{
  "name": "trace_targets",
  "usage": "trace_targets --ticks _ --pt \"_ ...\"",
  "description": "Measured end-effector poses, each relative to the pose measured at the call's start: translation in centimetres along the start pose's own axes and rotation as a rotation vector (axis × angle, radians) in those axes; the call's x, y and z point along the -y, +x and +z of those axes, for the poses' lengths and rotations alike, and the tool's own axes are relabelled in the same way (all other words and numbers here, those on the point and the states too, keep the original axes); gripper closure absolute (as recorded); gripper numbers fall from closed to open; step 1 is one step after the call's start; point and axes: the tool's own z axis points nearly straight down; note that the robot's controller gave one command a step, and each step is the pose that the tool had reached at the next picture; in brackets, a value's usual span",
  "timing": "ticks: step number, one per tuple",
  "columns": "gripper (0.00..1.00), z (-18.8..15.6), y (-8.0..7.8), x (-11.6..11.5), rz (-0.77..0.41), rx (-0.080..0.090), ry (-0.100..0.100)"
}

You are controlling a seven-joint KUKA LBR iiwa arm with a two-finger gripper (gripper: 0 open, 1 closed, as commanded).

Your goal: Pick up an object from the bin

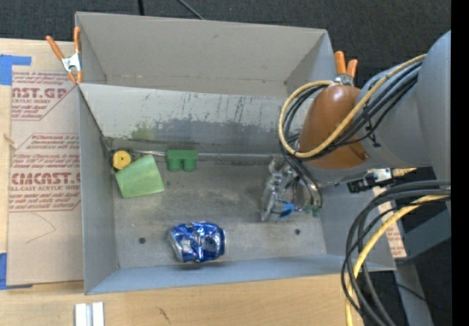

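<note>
Nearest us, the crumpled blue can (196, 242) lies by the front wall of the bin (205, 46), long axis approx. along that wall. The gripper (282, 204) sits low, right of the can & slightly further back, apart from it. We can't tell whether it's spread or pinched. Farther left: a light green block (139, 176).

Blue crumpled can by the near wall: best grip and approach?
Probably the blue crumpled can at its middle, pinched across its short span, from straight above. It lies flat, long side left to right, and the near wall crowds sideways approach.
</note>
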Motion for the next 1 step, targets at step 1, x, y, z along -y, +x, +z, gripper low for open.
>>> trace_targets --ticks 1 --pt "1.0 -8.76 -1.08 5.03 -0.437 0.007 0.003"
